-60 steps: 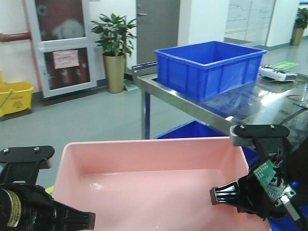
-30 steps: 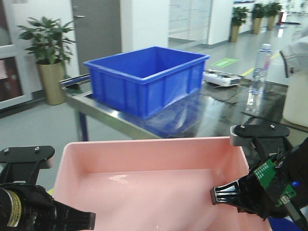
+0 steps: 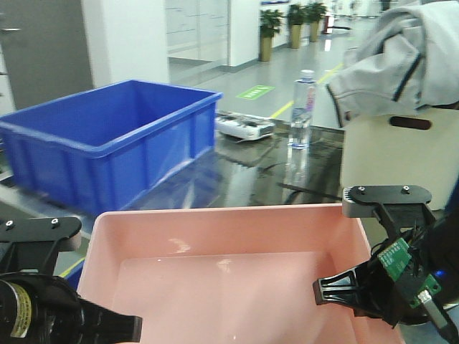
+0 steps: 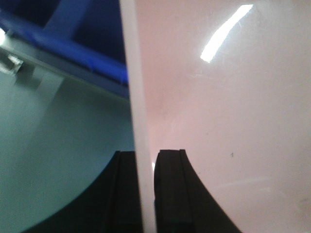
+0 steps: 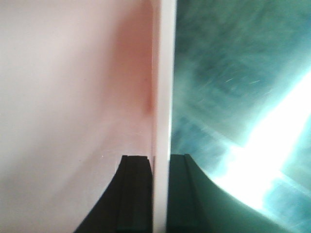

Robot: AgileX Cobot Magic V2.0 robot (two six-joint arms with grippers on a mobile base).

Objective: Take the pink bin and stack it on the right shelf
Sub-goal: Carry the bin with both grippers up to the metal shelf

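The pink bin fills the lower front view, held up between both arms. My left gripper is shut on the bin's left wall, and the left wrist view shows its black fingers either side of the pale rim. My right gripper is shut on the right wall; in the right wrist view the rim runs between its fingers. The right shelf, with its shiny dark top, lies just beyond the bin's far edge.
A deep blue crate stands on the shelf top at left. A white device and a water bottle sit further back. A cream tub with a grey jacket over it stands at right.
The view has swung right: the blue crate and shelf slid left in frame, and the bottle and cream tub came in. Both grippers keep the same hold on the bin.
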